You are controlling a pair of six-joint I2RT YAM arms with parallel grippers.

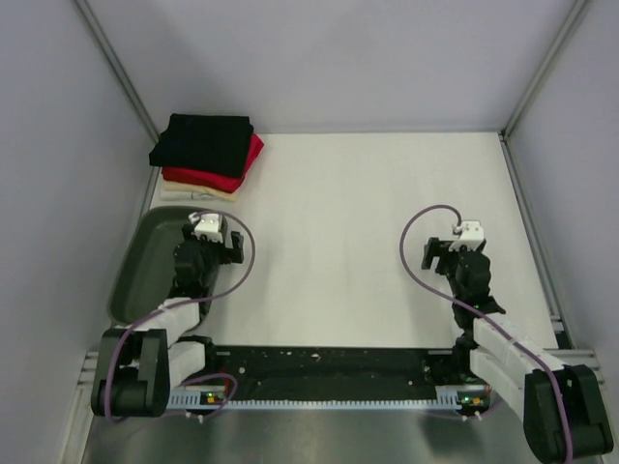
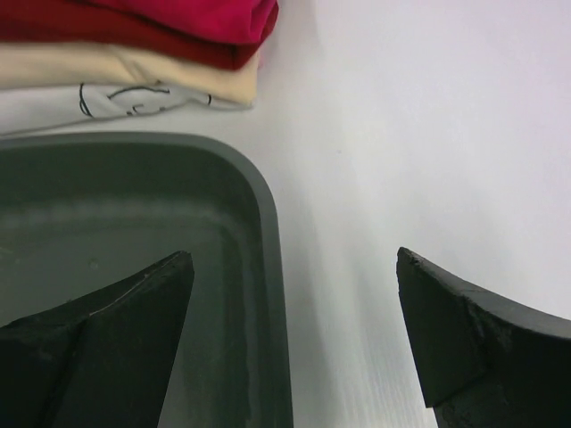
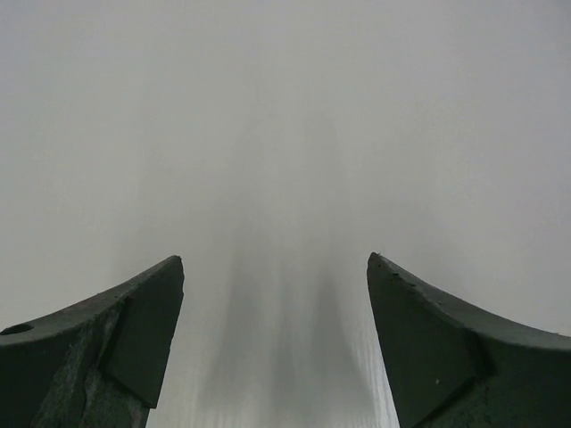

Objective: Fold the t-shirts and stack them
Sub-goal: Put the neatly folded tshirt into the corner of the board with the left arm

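A stack of folded t-shirts (image 1: 206, 155) sits at the table's far left: a black one (image 1: 204, 138) on top, red ones (image 1: 215, 177) under it, then a cream one, a white one at the bottom. The left wrist view shows the stack's near edge: red (image 2: 169, 27), cream (image 2: 125, 67) and a white layer with a drawn mark (image 2: 116, 100). My left gripper (image 1: 205, 232) (image 2: 294, 312) is open and empty, over the tub's right rim, short of the stack. My right gripper (image 1: 462, 237) (image 3: 275, 321) is open and empty over bare table.
A grey oval plastic tub (image 1: 143, 261) (image 2: 268, 232) lies at the left, just before the stack, with nothing in it that I can see. White walls with metal rails close in the table at left, back and right.
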